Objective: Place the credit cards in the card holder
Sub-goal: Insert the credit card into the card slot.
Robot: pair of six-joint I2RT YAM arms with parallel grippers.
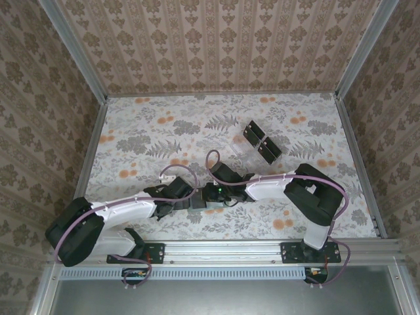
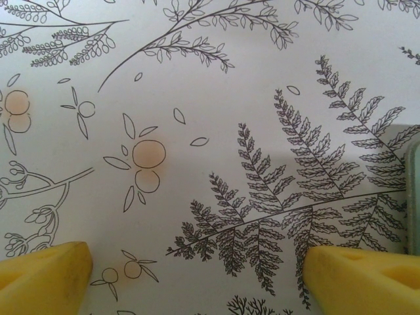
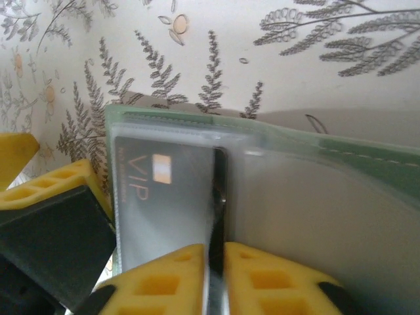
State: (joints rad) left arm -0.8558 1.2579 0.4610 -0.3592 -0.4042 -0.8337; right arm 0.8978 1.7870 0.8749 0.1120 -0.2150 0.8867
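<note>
Left claw (image 2: 202,281) hangs spread wide over the printed surface (image 2: 197,65), fingertips cut off at the bottom. Just a sliver of the card holder (image 2: 413,197) peeks in at the right edge. Over to the right claw (image 3: 216,279): slightly open around a credit card (image 3: 217,197) seen edge-on at the holder's clear pocket, though whether it's inside is hard to tell. A VIP card (image 3: 147,197) sits behind the plastic. Far right from above, spare black cards (image 1: 262,142), count unclear.
</note>
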